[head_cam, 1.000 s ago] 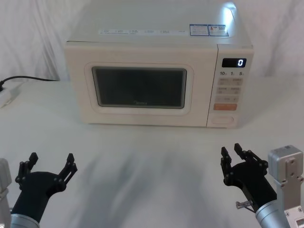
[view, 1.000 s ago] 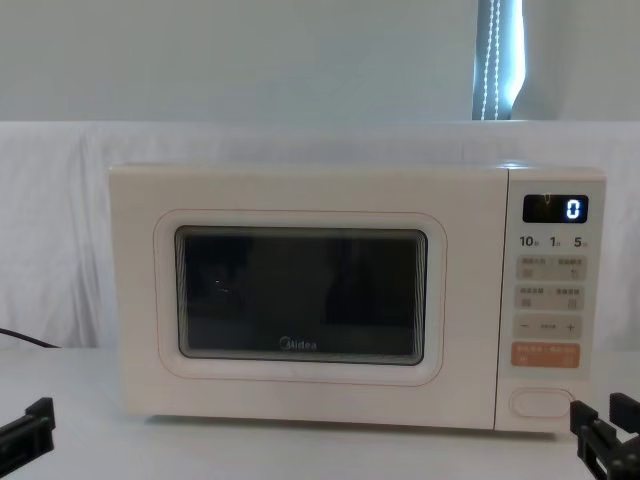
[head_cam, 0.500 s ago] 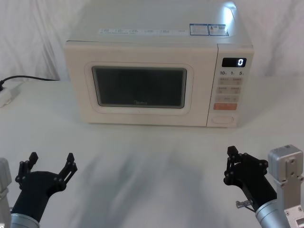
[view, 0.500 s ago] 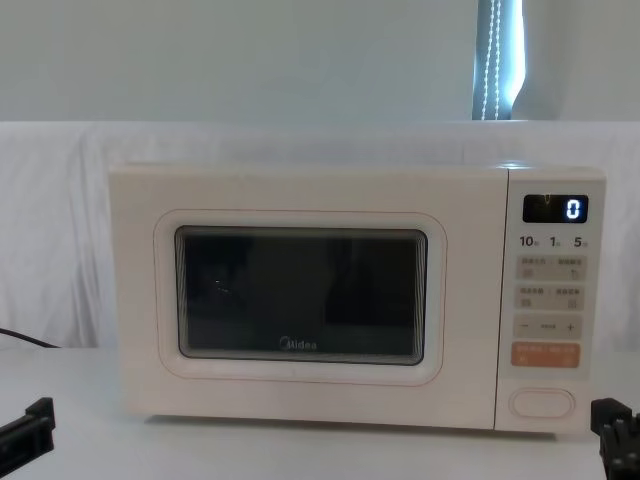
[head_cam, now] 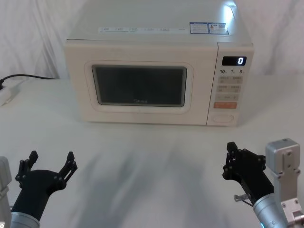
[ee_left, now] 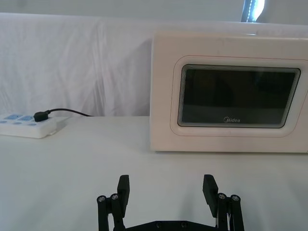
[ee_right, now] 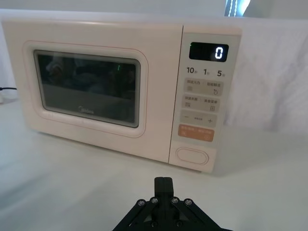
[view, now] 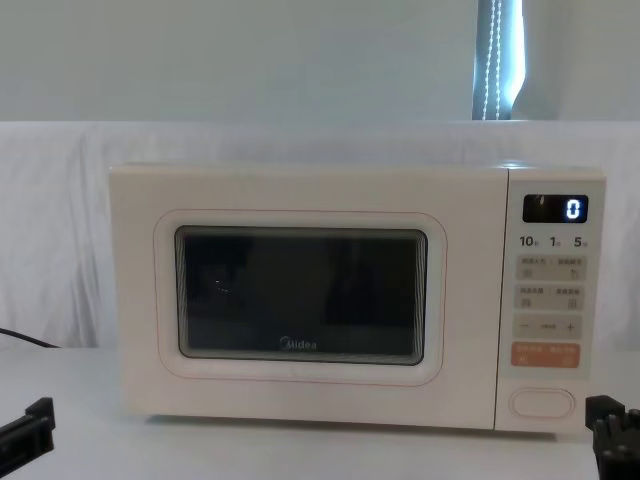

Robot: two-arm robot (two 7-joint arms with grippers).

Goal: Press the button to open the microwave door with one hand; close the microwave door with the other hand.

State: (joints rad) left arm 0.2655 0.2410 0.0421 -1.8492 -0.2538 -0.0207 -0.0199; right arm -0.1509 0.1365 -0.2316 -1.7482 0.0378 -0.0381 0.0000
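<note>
The microwave door [head_cam: 140,88] is shut, a cream panel with a dark window, also seen in the chest view [view: 300,295] and both wrist views [ee_left: 231,96] [ee_right: 96,91]. The button [head_cam: 223,118] is the wide pill-shaped key at the bottom of the control panel [ee_right: 192,155] [view: 542,402]. My right gripper [head_cam: 231,156] hovers low over the table in front of the panel, well short of it, with its fingers pressed together [ee_right: 162,183]. At the near left my left gripper [head_cam: 50,164] is open and holds nothing [ee_left: 166,187].
A white power strip [ee_left: 26,126] with a black plug and cable lies on the table left of the microwave [head_cam: 4,92]. Above the button is an orange key [ee_right: 196,133]. The display reads 0. White cloth covers the table and the wall behind.
The right gripper's fingers have gone from spread to shut, and it has moved slightly toward the microwave. The left gripper and the door have not moved.
</note>
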